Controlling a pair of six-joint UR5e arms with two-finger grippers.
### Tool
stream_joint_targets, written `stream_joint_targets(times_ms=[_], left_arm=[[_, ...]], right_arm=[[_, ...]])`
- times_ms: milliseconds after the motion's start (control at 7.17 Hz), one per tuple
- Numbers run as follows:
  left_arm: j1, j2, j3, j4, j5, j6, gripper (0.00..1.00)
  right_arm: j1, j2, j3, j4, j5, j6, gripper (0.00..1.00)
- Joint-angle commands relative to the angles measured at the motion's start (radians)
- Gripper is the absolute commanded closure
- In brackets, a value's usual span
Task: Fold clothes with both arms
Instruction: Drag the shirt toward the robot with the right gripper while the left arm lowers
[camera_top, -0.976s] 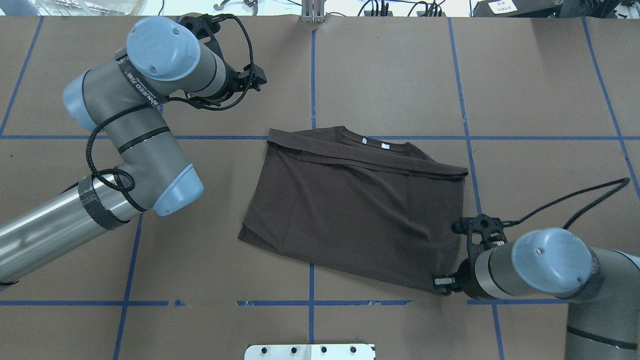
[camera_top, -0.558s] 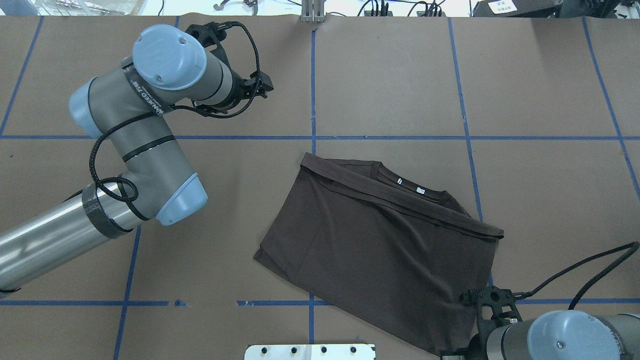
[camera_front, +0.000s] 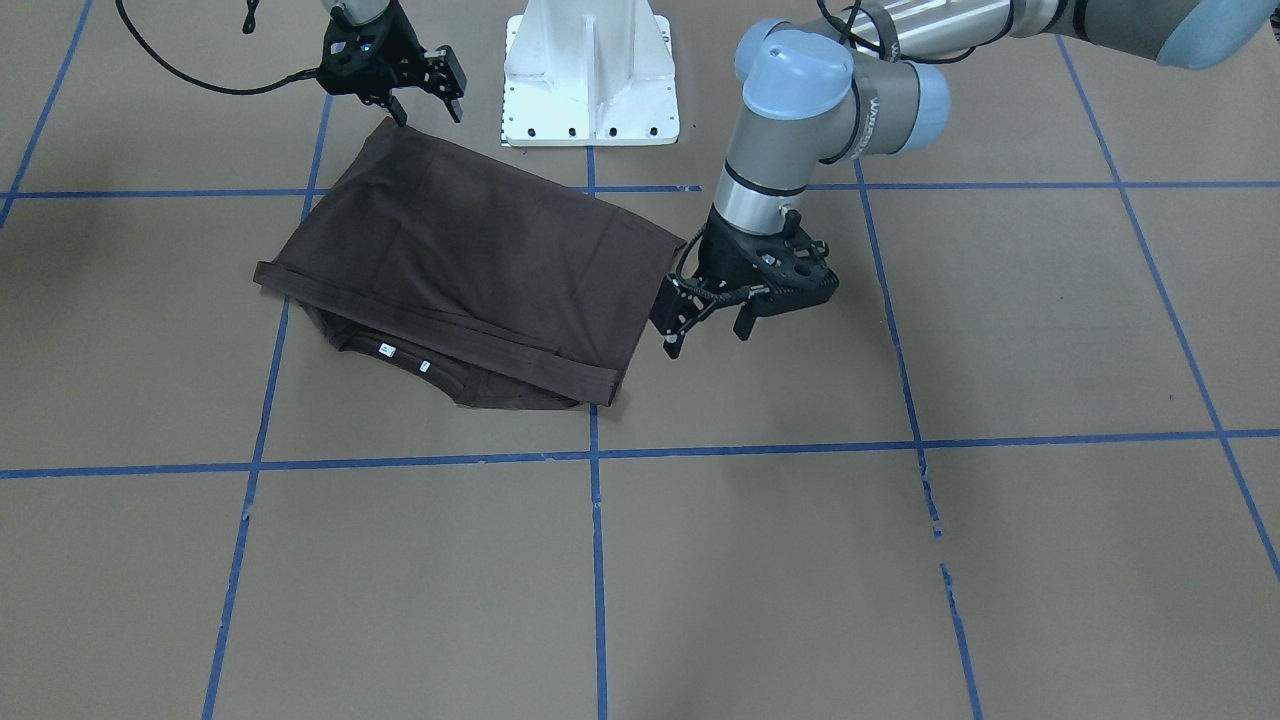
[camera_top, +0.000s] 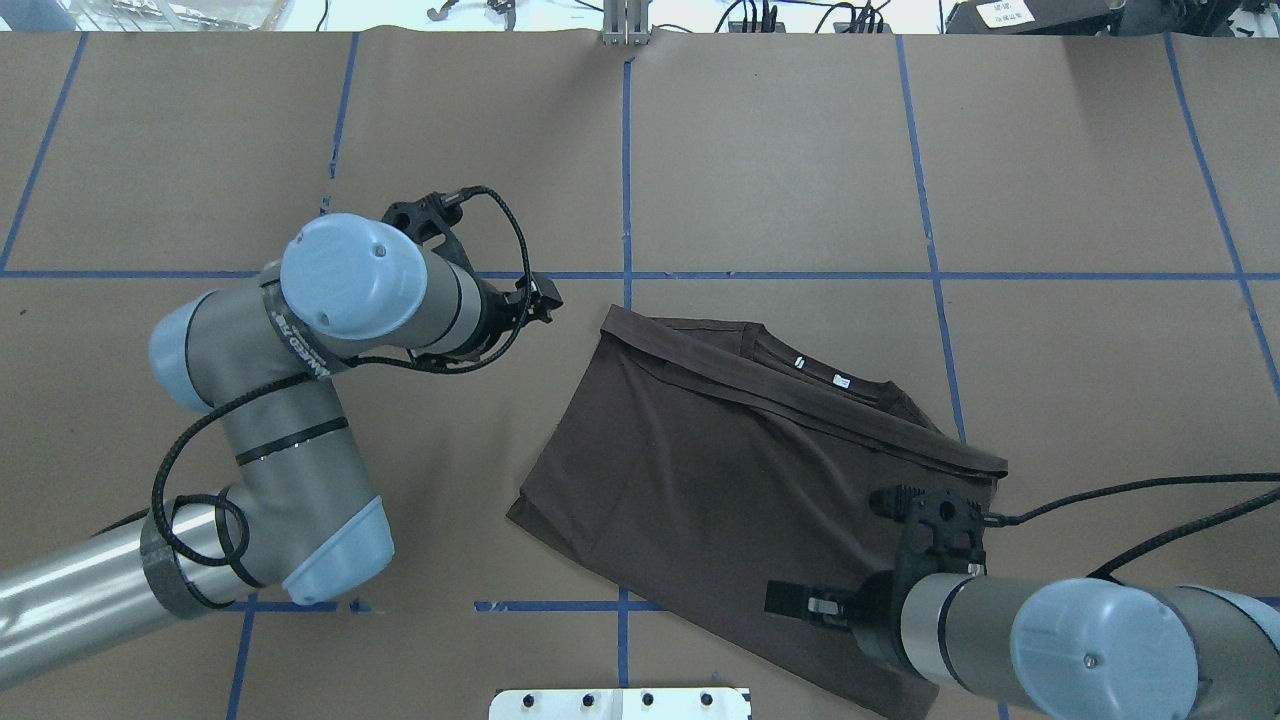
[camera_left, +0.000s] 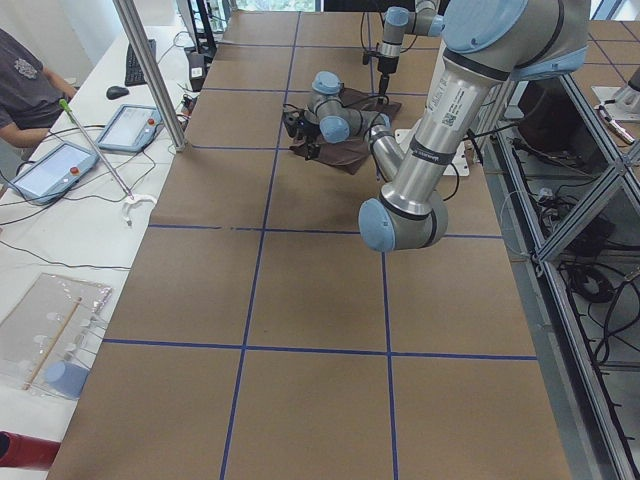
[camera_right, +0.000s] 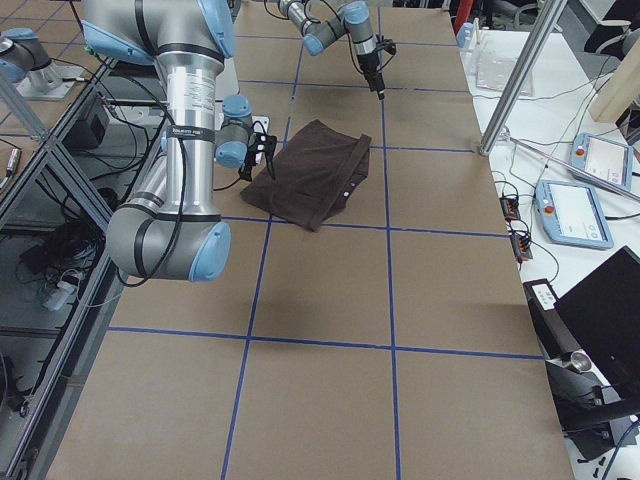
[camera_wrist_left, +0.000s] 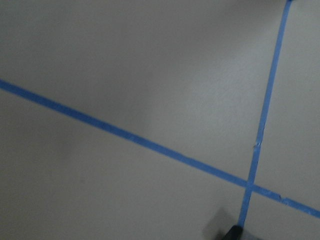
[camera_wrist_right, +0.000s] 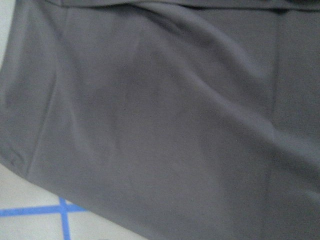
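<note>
The dark brown T-shirt (camera_top: 740, 480) lies folded and slanted on the brown paper, its collar and white tags (camera_top: 820, 372) on the far side. In the front-facing view the T-shirt (camera_front: 470, 270) reaches close to the base. My left gripper (camera_front: 707, 338) hangs open just beside the shirt's left edge, with nothing between its fingers; from overhead the left gripper (camera_top: 543, 300) is off the far left corner. My right gripper (camera_front: 428, 108) is open above the shirt's near right corner, and from overhead the right gripper (camera_top: 800, 603) hovers over the fabric. The right wrist view is filled by dark cloth (camera_wrist_right: 165, 125).
The white pedestal base (camera_front: 590, 70) stands close to the shirt's near edge. Blue tape lines (camera_top: 625, 150) grid the paper. A person (camera_left: 25, 85) sits at a side bench with tablets (camera_left: 130, 128). A metal pole (camera_right: 520, 75) stands at the table's far edge.
The right gripper dragged the shirt toward the base, then let go and moved over the near right corner. The left arm swung in toward the shirt's left edge.
</note>
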Motion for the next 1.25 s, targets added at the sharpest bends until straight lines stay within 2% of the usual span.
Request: stream_joint_targets(times_ms=[0,418,697,837,976,1116], left_arm=[[0.121,0.021,-0.023,0.064,0.018,-0.149,0.13],[0.185,0.027,-0.031,0.083,0.020,-0.204,0.18],[0.200,0.027,-0.028,0.083,0.020,-0.223,0.27],[0.200,0.028,-0.023,0.083,0.018,-0.223,0.42],[0.203,0.028,-0.018,0.083,0.020,-0.223,0.63],[0.206,0.030,-0.015,0.083,0.023,-0.223,0.96]], right_arm=[[0.090,0.064,-0.002,0.000,0.003,0.000,0.00],[0.107,0.087,-0.008,0.000,-0.003,-0.002,0.00],[0.114,0.085,-0.008,-0.001,-0.001,-0.002,0.00],[0.114,0.085,-0.008,-0.001,-0.003,-0.002,0.00],[0.115,0.085,-0.008,-0.001,-0.003,0.000,0.00],[0.117,0.082,-0.007,-0.001,-0.003,0.000,0.00]])
